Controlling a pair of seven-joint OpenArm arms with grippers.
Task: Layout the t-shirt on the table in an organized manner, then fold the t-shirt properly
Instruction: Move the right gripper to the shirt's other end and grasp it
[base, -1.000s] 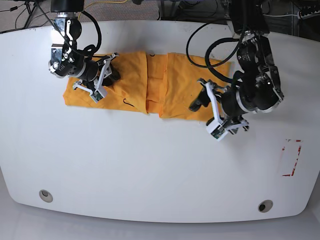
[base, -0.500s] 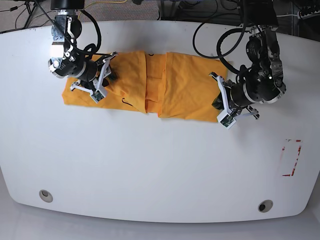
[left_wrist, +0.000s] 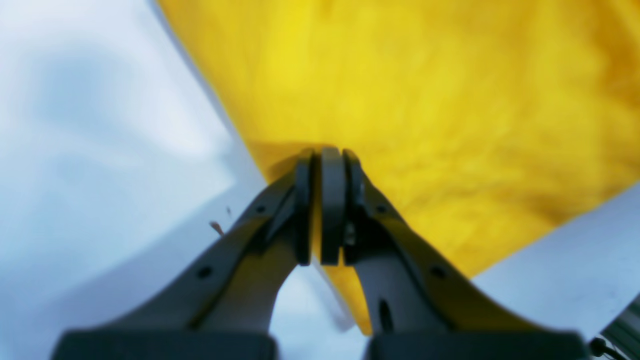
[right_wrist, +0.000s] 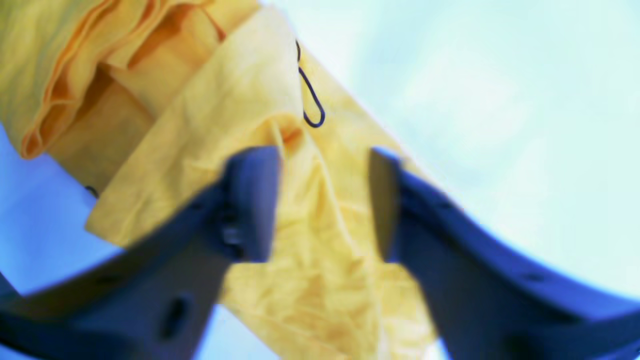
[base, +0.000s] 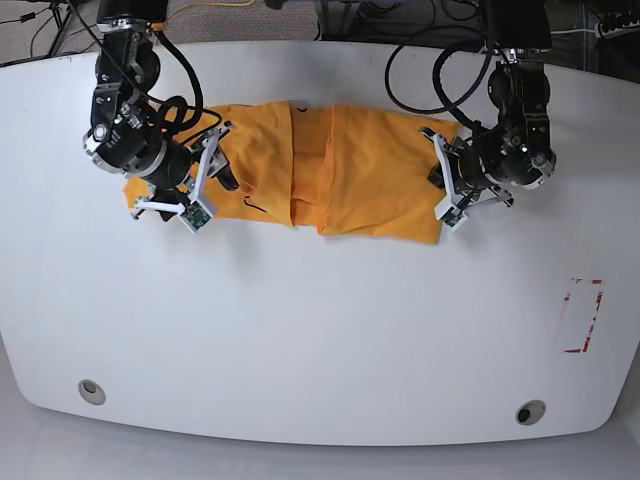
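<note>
Left end effector (left_wrist: 325, 210) pinches t-shirt (base: 330, 170) lying crosswise; right end effector (right_wrist: 325, 205) parted.

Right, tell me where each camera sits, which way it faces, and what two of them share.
Base: high above, looking down on the table; both arms show, at either end of the t-shirt.
Left wrist: behind the left claw, aimed along its shut fingers, which pinch the t-shirt's edge.
Right wrist: behind the right claw, whose parted fingers straddle rumpled cloth.
Shared: the dark loop mark beside the right claw also shows in the base view.
</note>
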